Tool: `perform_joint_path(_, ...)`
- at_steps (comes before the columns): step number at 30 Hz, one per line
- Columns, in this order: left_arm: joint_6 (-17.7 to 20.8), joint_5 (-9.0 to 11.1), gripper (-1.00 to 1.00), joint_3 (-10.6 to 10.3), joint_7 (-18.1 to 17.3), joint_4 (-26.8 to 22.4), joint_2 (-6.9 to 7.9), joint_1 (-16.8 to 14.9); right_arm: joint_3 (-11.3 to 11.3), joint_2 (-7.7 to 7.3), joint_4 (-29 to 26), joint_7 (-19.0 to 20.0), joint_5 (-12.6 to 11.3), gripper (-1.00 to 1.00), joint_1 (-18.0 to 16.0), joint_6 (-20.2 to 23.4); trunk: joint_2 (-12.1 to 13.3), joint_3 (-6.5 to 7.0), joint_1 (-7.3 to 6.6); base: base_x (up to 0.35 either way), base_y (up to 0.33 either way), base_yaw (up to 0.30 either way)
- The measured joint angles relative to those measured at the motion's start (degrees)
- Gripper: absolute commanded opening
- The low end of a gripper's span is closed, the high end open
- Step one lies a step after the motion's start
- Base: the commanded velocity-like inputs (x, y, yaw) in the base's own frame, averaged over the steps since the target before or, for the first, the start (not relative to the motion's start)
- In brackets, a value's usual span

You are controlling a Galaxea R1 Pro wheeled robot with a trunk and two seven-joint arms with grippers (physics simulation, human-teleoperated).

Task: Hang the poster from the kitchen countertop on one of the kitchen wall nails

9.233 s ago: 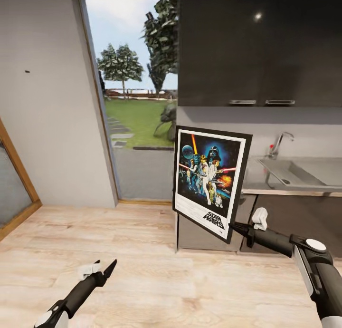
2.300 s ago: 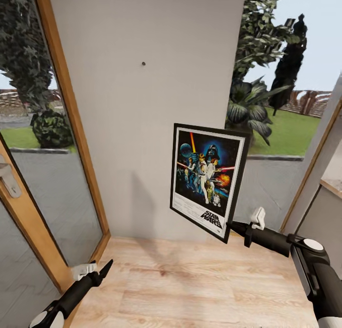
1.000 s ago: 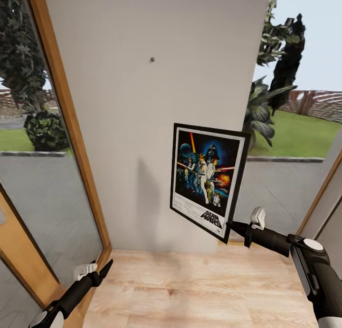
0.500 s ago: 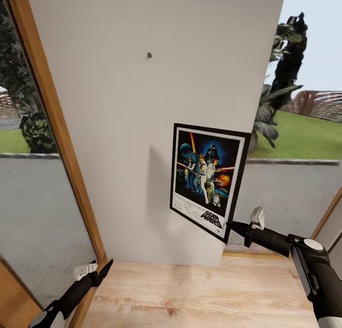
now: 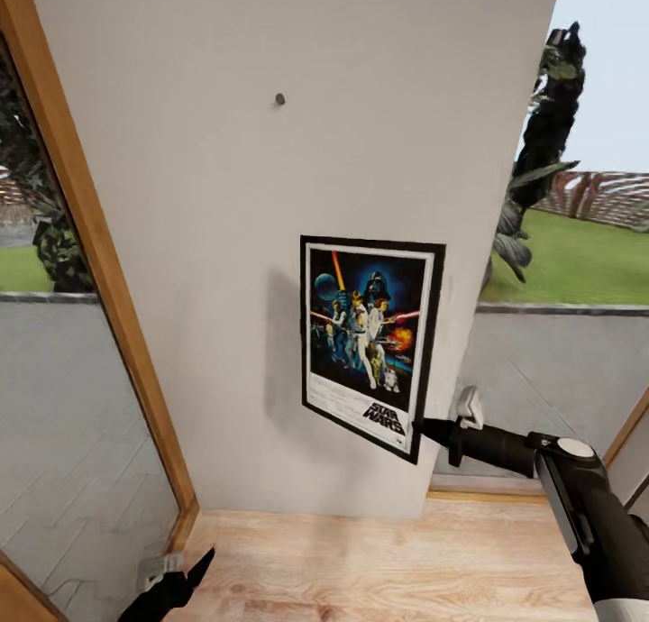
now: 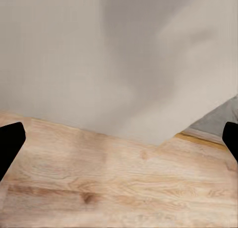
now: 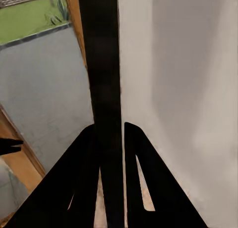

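From the head camera I see my right gripper (image 5: 420,429) clamped on the lower right corner of the poster (image 5: 370,338), which stands upright in front of the pale grey wall (image 5: 225,243), its shadow falling on the wall beside it. The wall nail (image 5: 279,99) sits well above the poster and off to its left, apart from the frame. My left gripper (image 5: 185,570) hangs low over the wooden floor (image 5: 361,568), beside the wooden door frame (image 5: 99,270).

Through the left wrist camera, that pincer's black fingertips (image 6: 10,143) stand wide apart with nothing between them; ahead lie floorboards and the wall's base.

Through the right wrist camera, both black fingers (image 7: 134,183) press against the poster's dark edge (image 7: 101,64), the wall just beside it.
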Motion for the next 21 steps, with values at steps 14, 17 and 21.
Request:
perform_joint_path(14,-3.49,-0.19,1.00,0.36,0.06,10.45,2.97,0.02,3.98,0.05,-4.35,0.06,-0.08,-1.00,-9.17,13.62,0.00,0.01,0.00,0.000,0.000,0.000)
perform_joint_path(17,-3.95,-0.19,1.00,0.31,0.08,10.84,3.17,0.05,4.87,0.65,-4.58,0.09,-0.10,-1.00,-12.46,16.73,0.00,0.01,0.00,0.000,0.000,0.000)
perform_joint_path(21,-4.15,-0.19,1.00,0.30,0.09,11.02,3.27,0.08,5.35,3.11,-4.70,0.11,-0.13,-1.00,-17.17,21.17,0.00,0.01,0.00,0.000,0.000,0.000)
